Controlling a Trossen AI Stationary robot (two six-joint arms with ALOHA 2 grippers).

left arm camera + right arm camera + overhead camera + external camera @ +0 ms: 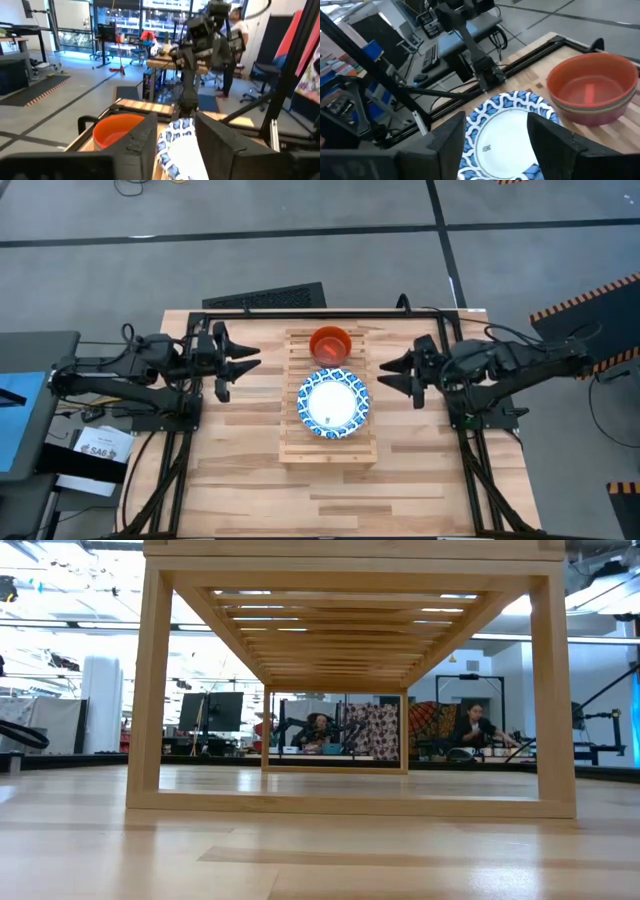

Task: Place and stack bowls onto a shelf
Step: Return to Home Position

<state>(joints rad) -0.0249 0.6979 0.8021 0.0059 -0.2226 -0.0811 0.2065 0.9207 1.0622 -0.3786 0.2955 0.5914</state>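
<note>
Red bowl [330,342], patterned plate [334,403] on shelf [330,452]; left claw [245,362], right claw [392,373] spread.

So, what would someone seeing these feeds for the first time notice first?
The wide round plate with a blue patterned rim and white centre, sitting midway along the pale wooden slatted shelf, stands out first. Just beyond it, at the shelf's far end, is a small plain red bowl. The left gripper and right gripper hang open on either side of the shelf, holding nothing.
</note>
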